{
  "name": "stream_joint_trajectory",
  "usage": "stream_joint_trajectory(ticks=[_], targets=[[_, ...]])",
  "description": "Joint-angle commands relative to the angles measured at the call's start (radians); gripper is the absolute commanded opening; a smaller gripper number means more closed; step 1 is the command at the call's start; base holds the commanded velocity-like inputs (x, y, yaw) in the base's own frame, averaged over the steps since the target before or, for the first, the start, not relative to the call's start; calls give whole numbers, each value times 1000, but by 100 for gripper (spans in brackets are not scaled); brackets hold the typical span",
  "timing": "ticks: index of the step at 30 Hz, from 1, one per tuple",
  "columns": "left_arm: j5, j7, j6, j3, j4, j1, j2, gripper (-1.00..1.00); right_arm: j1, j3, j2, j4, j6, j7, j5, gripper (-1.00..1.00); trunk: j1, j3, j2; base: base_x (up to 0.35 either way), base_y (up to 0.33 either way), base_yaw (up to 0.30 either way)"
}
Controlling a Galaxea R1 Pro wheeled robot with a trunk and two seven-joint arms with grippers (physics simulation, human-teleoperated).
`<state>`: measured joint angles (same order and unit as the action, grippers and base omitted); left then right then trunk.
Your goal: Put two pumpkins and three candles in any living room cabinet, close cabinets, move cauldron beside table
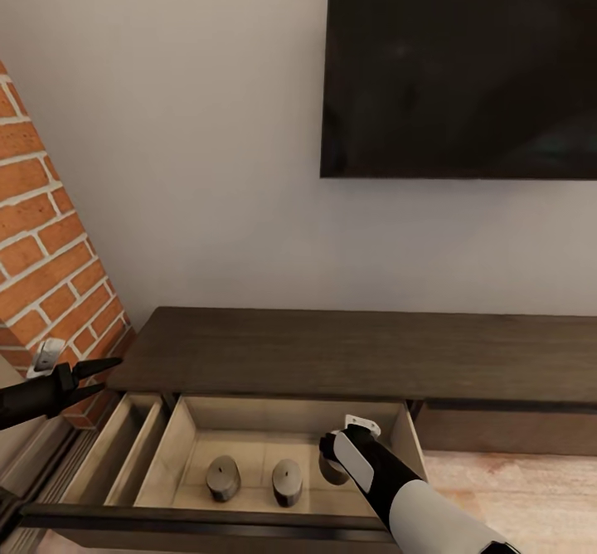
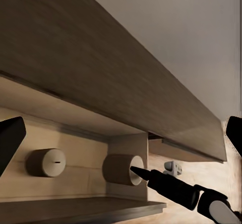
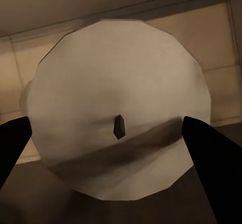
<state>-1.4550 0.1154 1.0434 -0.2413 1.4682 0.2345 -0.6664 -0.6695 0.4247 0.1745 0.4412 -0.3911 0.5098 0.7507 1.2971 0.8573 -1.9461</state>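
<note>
Reaching down into the open drawer of the long dark-brown wood cabinet, our right gripper is straddling a stubby cream-white candle with fingers spread; two more candles are standing beside it. Left gripper is hanging open near the red brick wall.

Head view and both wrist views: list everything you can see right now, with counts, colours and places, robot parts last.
Candles: three, cream-white, in the open drawer; two stand apart on its floor, the third sits between the right gripper's fingers.
Cabinet: one, dark brown, against the wall; drawer pulled open, pale beige inside.
Television: one, black, on the wall above.
Brick column: one, red-orange, far left.
Wall: pale grey.
Left gripper: black, open, hanging left of the cabinet.
Right gripper: black and white, inside the drawer, around the third candle.
</note>
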Motion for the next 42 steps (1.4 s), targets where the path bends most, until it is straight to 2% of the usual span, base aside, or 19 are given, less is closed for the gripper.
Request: stream_joint_trajectory(ticks=[1,9,14,23,42], targets=[[2,10,4,-1,0,0,0,100,-1,5,0,1,-4,7,2,-100,4,4,-8,0,0,0],[-15,29,4,-1,1,-5,0,100,-1,-1,0,-1,-4,9,6,-100,34,29,-64,0,0,0],[-16,38,4,-1,1,-6,-1,100,-1,-3,0,-1,1,9,7,-100,54,45,-99,0,0,0],[-16,39,4,-1,1,-6,-1,100,-2,-3,0,-36,59,19,7,-100,88,73,-162,0,0,0],[-16,40,4,-1,1,-6,-1,100,-2,-3,0,-47,64,19,7,-100,161,133,-295,0,0,0]])
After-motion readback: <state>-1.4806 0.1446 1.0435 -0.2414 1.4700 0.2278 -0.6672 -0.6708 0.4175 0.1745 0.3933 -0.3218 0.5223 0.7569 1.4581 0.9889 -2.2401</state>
